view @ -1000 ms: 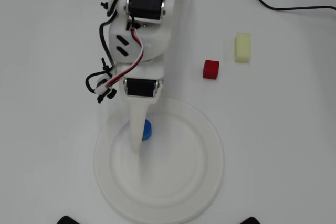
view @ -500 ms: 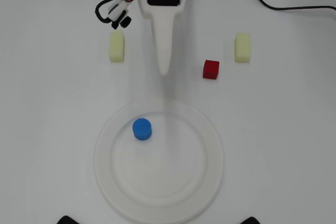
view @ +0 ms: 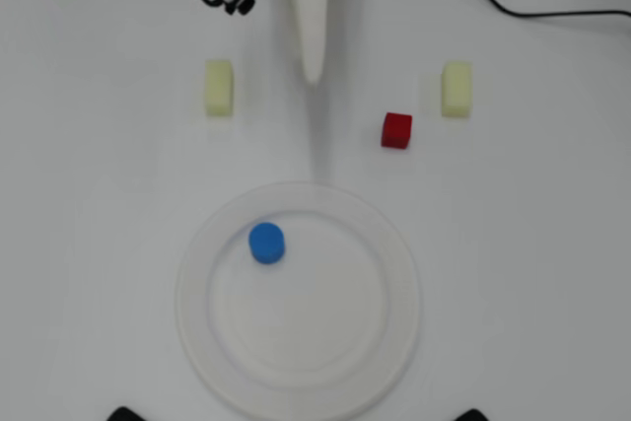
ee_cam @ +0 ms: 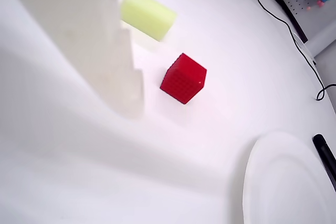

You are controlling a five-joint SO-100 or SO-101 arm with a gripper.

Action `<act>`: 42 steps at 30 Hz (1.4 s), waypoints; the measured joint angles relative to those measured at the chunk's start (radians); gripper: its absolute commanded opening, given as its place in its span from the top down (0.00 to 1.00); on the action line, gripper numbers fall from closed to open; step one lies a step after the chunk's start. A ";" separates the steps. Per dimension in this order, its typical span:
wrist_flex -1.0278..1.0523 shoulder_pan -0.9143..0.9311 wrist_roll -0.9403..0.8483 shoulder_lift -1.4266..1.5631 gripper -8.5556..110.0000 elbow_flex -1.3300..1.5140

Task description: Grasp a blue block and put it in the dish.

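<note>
The blue block [view: 266, 243] is a small blue cylinder. It lies inside the dish [view: 389, 244], a large white plate, in its upper left part in the overhead view. My gripper [view: 313, 72] is white, far above the dish at the top centre, tapering to one narrow tip. Its jaws look shut and hold nothing. In the wrist view one white finger [ee_cam: 107, 51] fills the left side, and the dish's rim [ee_cam: 262, 177] shows at the bottom right. The blue block is out of the wrist view.
A red cube [view: 396, 130] [ee_cam: 184, 78] lies right of the gripper tip. Two pale yellow blocks [view: 219, 87] [view: 455, 89] lie either side of the gripper; one shows in the wrist view [ee_cam: 148, 14]. A black cable [view: 513, 9] runs along the top right.
</note>
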 measured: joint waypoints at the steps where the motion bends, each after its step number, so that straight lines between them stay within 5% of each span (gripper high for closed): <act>1: 0.005 0.005 0.000 0.041 0.52 0.035; 12: 0.058 0.003 0.000 0.368 0.57 0.331; 23: 0.144 -0.003 0.020 0.433 0.92 0.479; 42: 0.147 -0.005 0.046 0.436 0.93 0.534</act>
